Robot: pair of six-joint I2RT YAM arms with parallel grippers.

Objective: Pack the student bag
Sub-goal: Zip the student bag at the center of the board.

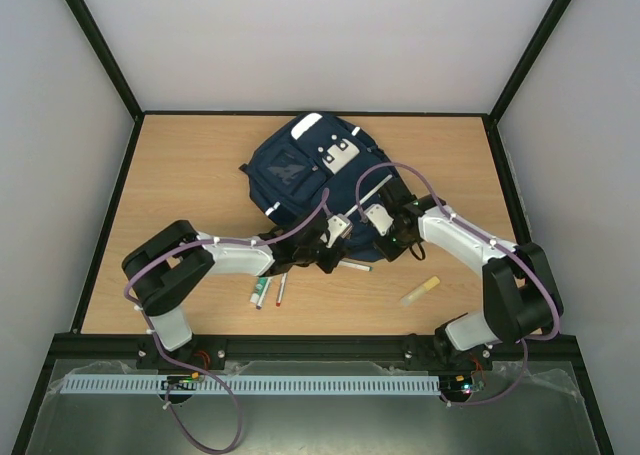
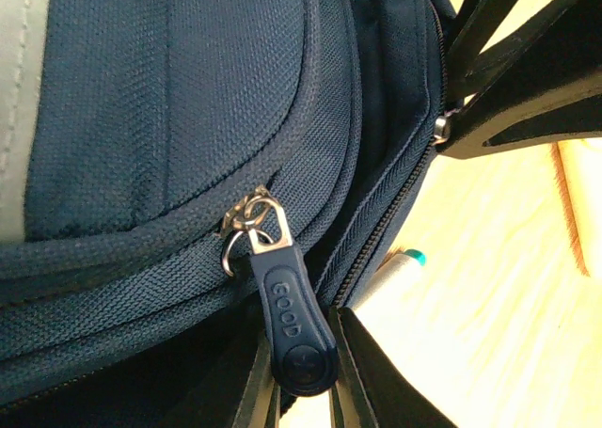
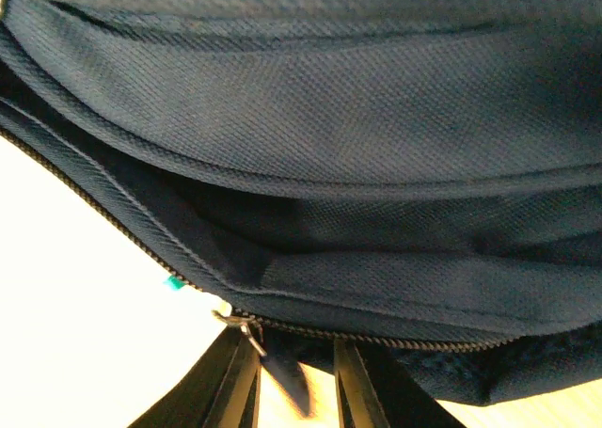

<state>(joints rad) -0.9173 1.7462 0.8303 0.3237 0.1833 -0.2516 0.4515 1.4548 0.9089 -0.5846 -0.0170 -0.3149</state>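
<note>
Large navy-blue fabric backpack (image 1: 300,175) with white patches, lying flat at the middle of the wooden table (image 1: 180,175). Its long axis runs far-to-near, slanting slightly rightward, with the near end facing the arm bases. My left fingers (image 2: 376,390) are closed on the navy rubber zip pull (image 2: 292,324) marked GOOD. My right fingers (image 3: 221,390) stand narrowly parted around a blurred dark tab (image 3: 287,381) — whether they grip it, I cannot tell.

text: "GOOD" | stands on: dark blue rubber zip pull (image 2: 293,329) of the student bag (image 2: 141,118) | round mark under the word: not readable | other text: none readable
</note>
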